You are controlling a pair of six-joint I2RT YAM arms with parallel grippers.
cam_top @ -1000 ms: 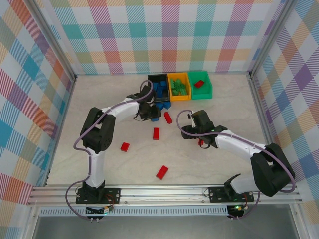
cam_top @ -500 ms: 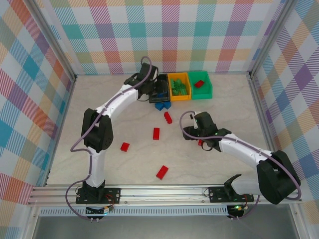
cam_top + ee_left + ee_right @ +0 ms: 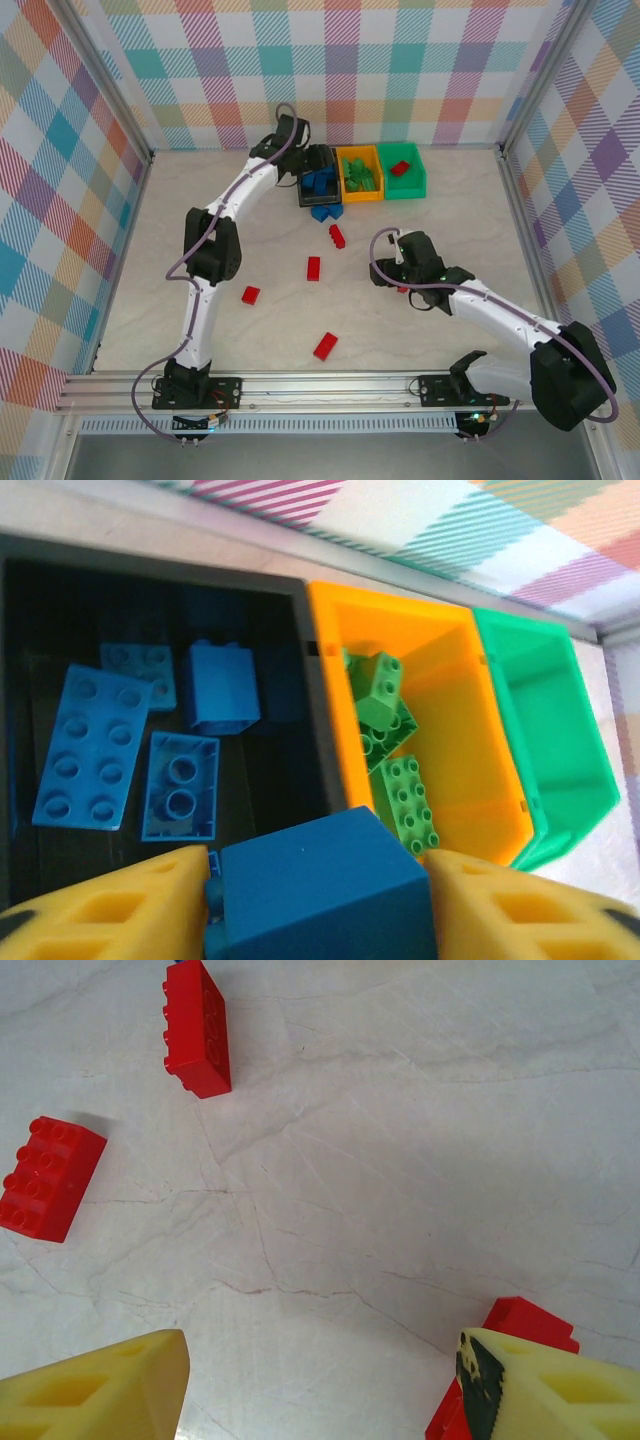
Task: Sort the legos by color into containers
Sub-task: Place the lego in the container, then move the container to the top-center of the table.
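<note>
Left claw [image 3: 315, 880] grips 1 blue brick [image 3: 330, 900] at the black bin [image 3: 270, 750]; next it should let go. Right claw [image 3: 322, 1360] is spread wide.

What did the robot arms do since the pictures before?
The left gripper took a blue brick off the table and carried it back over the black bin. The right gripper, open, drifted slightly nearer. The loose red bricks stayed put.
</note>
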